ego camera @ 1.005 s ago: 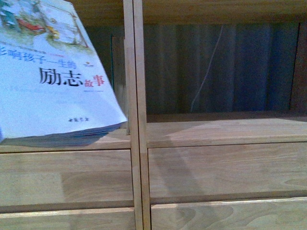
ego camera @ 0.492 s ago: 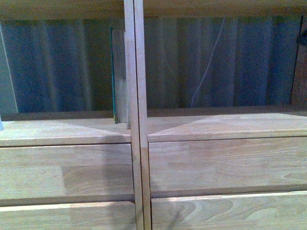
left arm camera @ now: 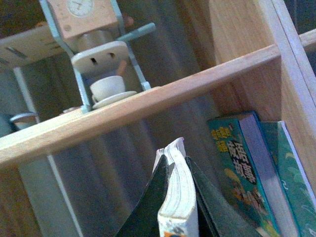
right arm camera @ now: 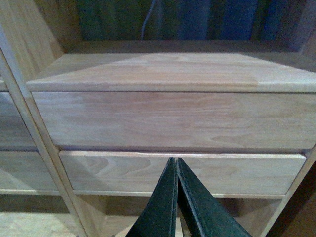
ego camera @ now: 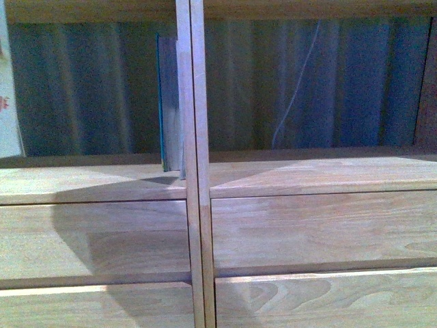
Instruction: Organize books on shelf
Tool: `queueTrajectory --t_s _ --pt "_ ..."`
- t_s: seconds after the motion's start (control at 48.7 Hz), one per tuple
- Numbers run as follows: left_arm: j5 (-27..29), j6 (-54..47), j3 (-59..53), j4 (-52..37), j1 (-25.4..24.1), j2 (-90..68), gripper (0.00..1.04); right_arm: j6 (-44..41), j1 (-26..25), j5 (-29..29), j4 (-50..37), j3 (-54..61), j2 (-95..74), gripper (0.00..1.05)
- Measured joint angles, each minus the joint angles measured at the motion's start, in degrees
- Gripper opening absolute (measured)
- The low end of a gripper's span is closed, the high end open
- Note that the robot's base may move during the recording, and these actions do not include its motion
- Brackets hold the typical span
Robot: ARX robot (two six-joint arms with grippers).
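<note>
The left gripper [left arm camera: 176, 164] is clenched on the thin white paperback [left arm camera: 177, 200], pinching its block of pages. In the front view only a narrow upright strip of this book shows, cut off by the picture's left edge, in front of the left cubby of the light natural-wood shelf [ego camera: 196, 137]. The taller teal-covered book [ego camera: 169, 102] stands upright against the centre divider, thin edge outward and long axis vertical. The left wrist view shows a second greenish cover beside it, partly cropped. The right gripper [right arm camera: 174, 164] is closed on nothing, before the plain drawer fronts [right arm camera: 173, 118].
</note>
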State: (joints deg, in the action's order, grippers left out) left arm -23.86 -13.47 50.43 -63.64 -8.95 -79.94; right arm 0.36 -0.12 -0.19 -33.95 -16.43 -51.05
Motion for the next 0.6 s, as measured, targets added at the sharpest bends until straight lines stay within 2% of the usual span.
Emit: queueTrajectory --t_s 0.246,0.595 --pt "-2.91 -3.34 12.17 -1.27 2.08 -13.29 0.07 0.00 0.00 0.00 0.35 7.23 7.80 0.03" --pt "-2.05 -2.29 31.61 1.73 4.26 -29.55 0.07 0.00 0.00 0.00 5.09 12.17 17.35 0.03"
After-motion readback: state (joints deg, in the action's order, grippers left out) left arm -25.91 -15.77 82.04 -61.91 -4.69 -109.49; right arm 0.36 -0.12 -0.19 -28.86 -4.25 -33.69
